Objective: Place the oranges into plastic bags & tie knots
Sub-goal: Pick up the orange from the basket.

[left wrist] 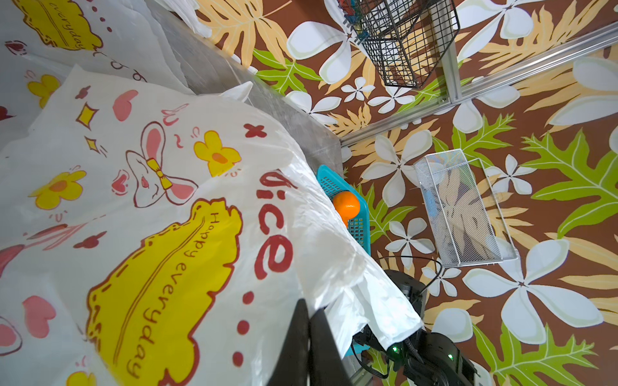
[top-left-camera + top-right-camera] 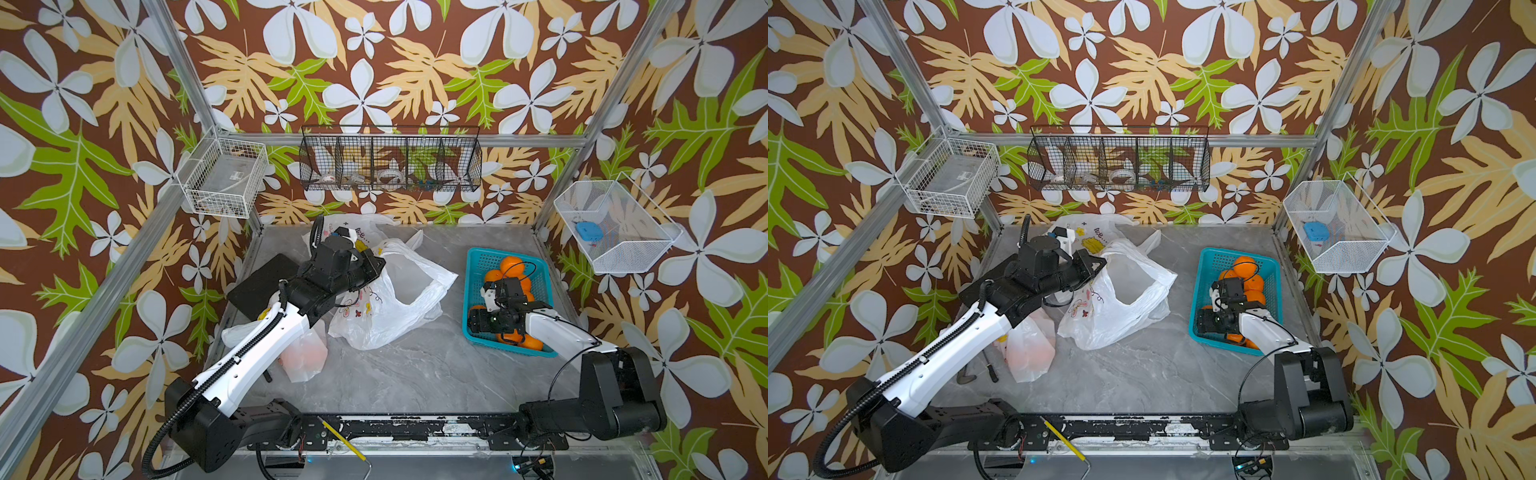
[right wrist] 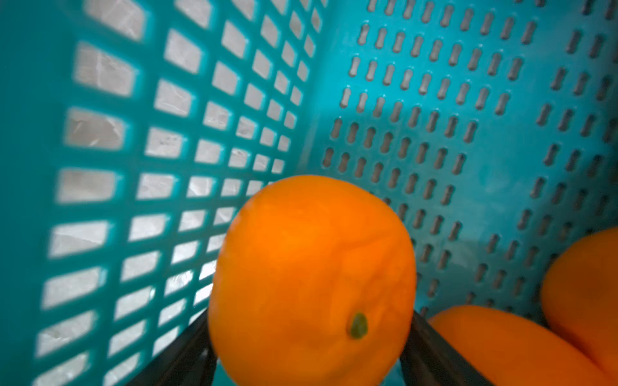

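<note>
Several oranges (image 2: 511, 266) lie in a teal basket (image 2: 478, 257) at the right. My right gripper (image 3: 309, 312) reaches down into it, both fingers pressed against one orange (image 3: 311, 267). A printed plastic bag (image 2: 395, 316) lies open mid-table. My left gripper (image 1: 309, 305) is shut on its rim, holding that edge up. A second bag (image 2: 305, 357) with oranges inside sits under my left arm, its top hidden, so the knots are out of view. A third bag (image 2: 361, 232) lies flat at the back.
A black board (image 2: 266, 282) lies at the left of the table. Wire baskets hang on the left (image 2: 224, 178), back (image 2: 390, 158) and right (image 2: 615, 224) walls. Bare grey tabletop (image 2: 415, 374) lies between the arms in front.
</note>
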Controlling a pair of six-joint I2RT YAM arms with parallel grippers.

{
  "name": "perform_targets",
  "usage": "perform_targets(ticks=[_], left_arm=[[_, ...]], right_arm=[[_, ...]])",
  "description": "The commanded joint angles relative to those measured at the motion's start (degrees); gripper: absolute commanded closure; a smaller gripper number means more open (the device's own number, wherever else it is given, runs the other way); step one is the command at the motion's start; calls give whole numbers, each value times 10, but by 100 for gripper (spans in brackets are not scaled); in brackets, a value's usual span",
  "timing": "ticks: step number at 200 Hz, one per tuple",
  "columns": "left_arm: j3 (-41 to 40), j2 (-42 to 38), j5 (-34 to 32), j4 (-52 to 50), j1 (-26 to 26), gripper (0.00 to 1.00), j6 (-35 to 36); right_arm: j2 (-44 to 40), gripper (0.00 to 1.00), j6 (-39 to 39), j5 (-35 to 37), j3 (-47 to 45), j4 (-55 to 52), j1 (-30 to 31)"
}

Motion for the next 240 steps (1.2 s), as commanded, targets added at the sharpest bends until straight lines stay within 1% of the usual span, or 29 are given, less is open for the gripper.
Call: perform_targets(ticks=[1,17,31,50,102,125,143,152,161,184,198,209,223,240], left_arm=[[0,3,1,16,-2,100,-2],[-1,4,2,17,-2,100,-2],[-2,6,2,17,-3,100,-2],[-4,5,3,20,-4,100,0],[-8,1,1,24,-4,100,3],[-9,4,2,25,-4,100,2],[-9,7,7,28,-4,100,2],[-9,8,8,30,-4,100,4],[-9,9,8,30,-4,100,5],[-10,11,6,30,-5,100,6],[-10,13,8,30,-6,100,6],[-10,15,8,31,-7,100,6],[-9,18,8,30,-7,100,7],[-8,22,7,31,-8,100,8]], right_arm=[[5,21,5,13,-7,3,1],[1,21,6,27,-13,21,1],[9,16,4,45,-9,28,0],[29,13,0,67,7,31,0],[78,13,-2,66,35,59,0],[70,19,-5,65,30,80,-1],[55,29,-12,73,25,94,0],[44,34,-17,79,24,94,-1],[30,37,-17,86,20,94,-1],[-21,38,-20,90,16,74,-1],[-62,39,-20,81,15,53,-1],[-98,39,-18,63,17,31,-1],[-150,39,-11,20,23,2,0],[-218,40,3,-53,36,-29,5]])
